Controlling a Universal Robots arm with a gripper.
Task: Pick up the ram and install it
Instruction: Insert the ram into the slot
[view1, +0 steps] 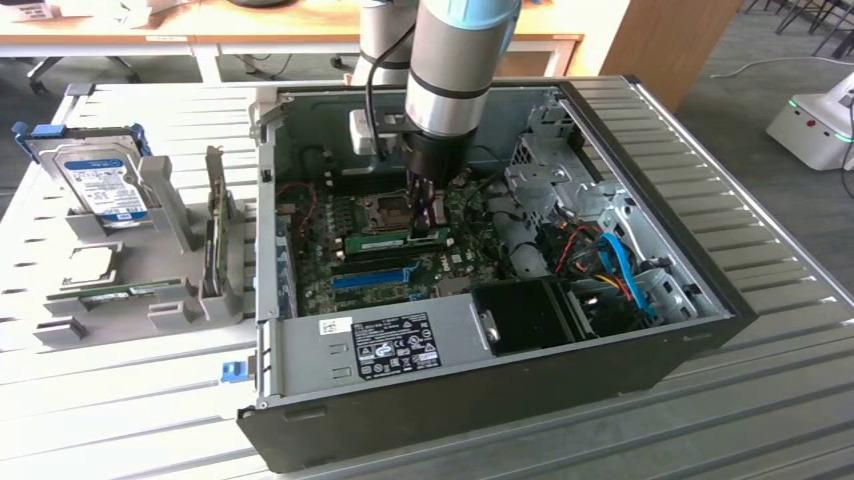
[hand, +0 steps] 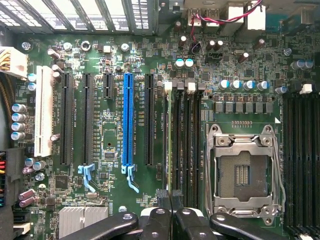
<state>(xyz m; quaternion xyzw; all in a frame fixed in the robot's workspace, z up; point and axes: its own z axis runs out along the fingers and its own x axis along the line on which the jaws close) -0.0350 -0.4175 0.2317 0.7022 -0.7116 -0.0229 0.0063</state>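
The ram (view1: 380, 241) is a thin green stick standing on edge among the motherboard's black memory slots (hand: 187, 135), inside the open computer case (view1: 534, 385). In the wrist view the ram (hand: 168, 140) shows edge-on, lined up with the slot nearest the black expansion slots. My gripper (view1: 427, 228) reaches straight down into the case, and its black fingers are shut on one end part of the stick. The wrist view has the gripper (hand: 172, 200) with its tips pressed together over the stick's line. Whether the stick is fully seated I cannot tell.
A long blue expansion slot (hand: 127, 120) and an open processor socket (hand: 242, 172) flank the memory slots. Cables and a drive cage (view1: 607, 260) fill the case on the exterior view's right. A grey fixture outside holds a hard drive (view1: 107, 185) and another green stick (view1: 134, 291).
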